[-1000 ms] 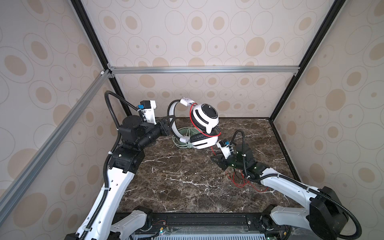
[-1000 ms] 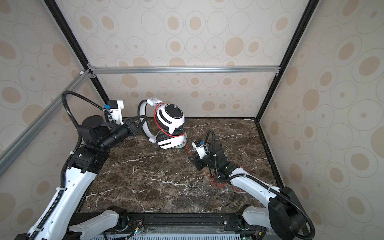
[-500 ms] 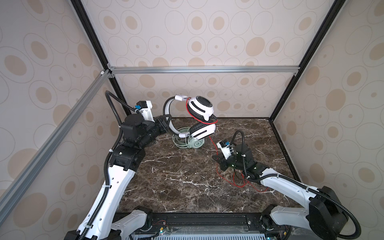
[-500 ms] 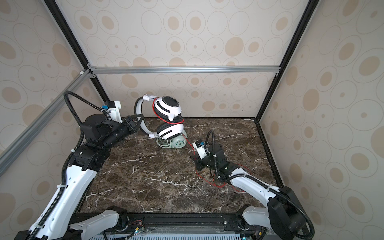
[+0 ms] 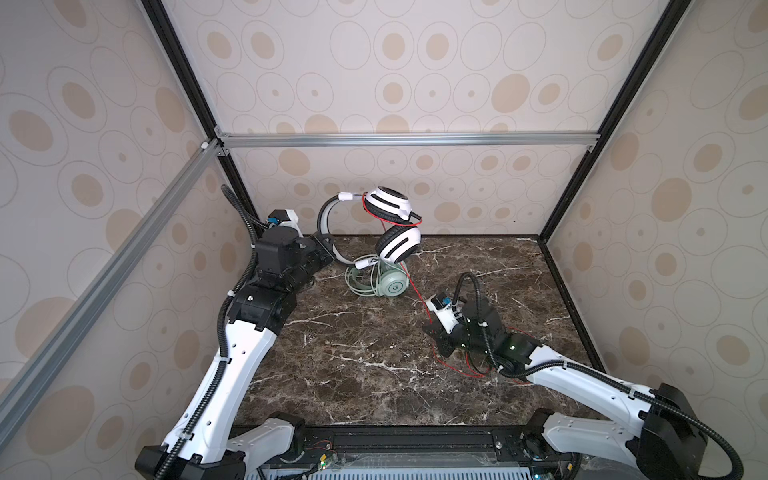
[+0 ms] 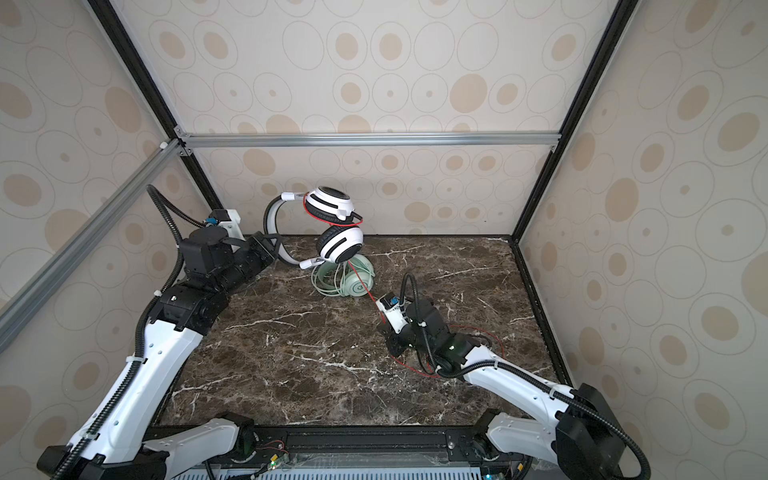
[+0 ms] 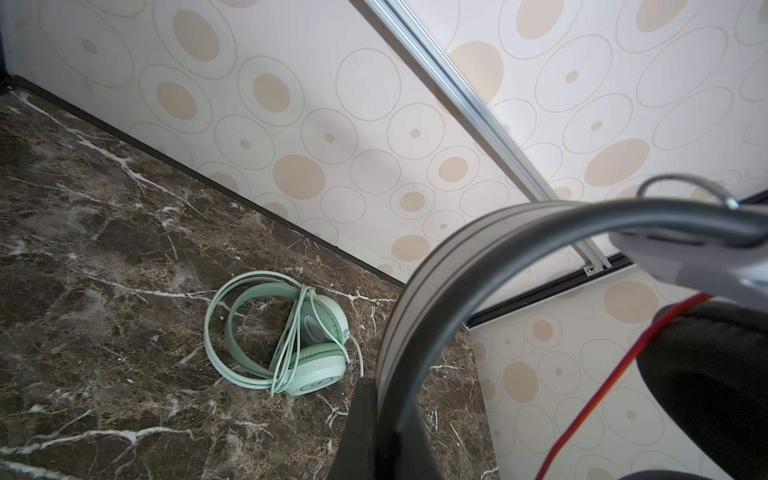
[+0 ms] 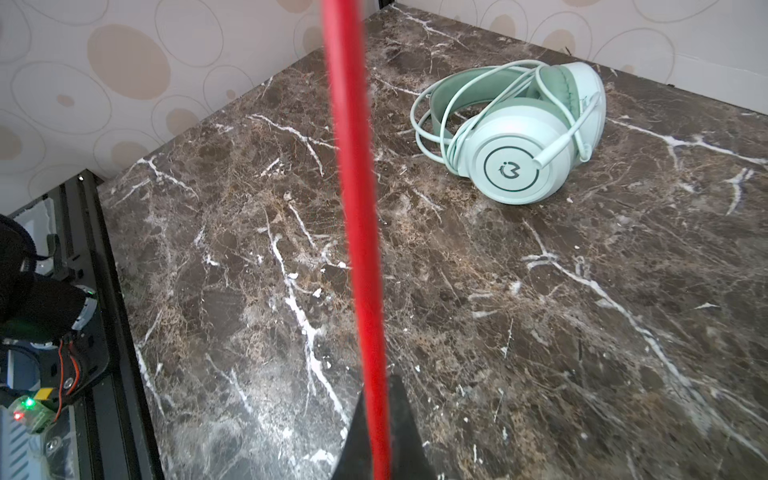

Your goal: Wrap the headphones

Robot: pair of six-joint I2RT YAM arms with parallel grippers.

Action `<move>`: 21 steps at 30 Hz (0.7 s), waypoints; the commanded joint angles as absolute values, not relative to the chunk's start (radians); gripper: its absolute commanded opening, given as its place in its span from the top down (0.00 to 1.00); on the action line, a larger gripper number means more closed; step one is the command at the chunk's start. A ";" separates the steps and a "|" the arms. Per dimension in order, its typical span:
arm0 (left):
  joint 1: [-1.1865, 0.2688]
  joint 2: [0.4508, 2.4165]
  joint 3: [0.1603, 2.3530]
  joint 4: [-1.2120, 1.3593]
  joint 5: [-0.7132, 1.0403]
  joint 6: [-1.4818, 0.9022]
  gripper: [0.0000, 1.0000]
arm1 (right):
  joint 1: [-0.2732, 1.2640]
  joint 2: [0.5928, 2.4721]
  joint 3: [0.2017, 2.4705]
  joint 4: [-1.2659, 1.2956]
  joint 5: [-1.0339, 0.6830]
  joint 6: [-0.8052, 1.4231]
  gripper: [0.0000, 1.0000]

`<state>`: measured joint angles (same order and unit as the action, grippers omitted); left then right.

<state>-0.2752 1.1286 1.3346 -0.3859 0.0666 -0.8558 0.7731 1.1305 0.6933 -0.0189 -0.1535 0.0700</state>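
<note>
The white-and-black headphones [image 5: 392, 226] [image 6: 336, 224] hang in the air near the back wall. My left gripper [image 5: 329, 246] [image 6: 272, 246] [image 7: 386, 415] is shut on their grey headband [image 7: 436, 282]. Red cable [image 5: 415, 286] [image 6: 365, 291] [image 8: 357, 208] is looped round the earcups and runs taut down to my right gripper [image 5: 432, 330] [image 6: 386, 328] [image 8: 380, 415], which is shut on it low over the table. The mint-green headphones [image 5: 382, 282] [image 6: 349, 280] [image 7: 299, 345] [image 8: 519, 137] lie on the marble under the hanging pair, with pale cable wound round them.
Slack red cable [image 5: 469, 370] [image 6: 490, 336] lies in loops on the marble table [image 5: 353, 374] under my right forearm. Patterned walls close in the back and both sides, with an aluminium rail [image 5: 395, 139] across the back. A black base rail [image 5: 395, 440] runs along the front edge.
My left arm has swung the white-and-black headphones back toward the wall, uncovering the mint-green pair. My right gripper has shut on the red cable, which now runs taut.
</note>
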 commanded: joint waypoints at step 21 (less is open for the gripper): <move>-0.272 1.154 1.274 -0.345 -0.170 -0.795 1.00 | 1.083 1.183 0.969 -0.236 -0.010 -0.043 1.00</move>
<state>-0.2749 1.1622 1.2655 -0.3988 -0.1204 -0.8055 1.0573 1.1690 0.9222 -0.2066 -0.0288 -0.0105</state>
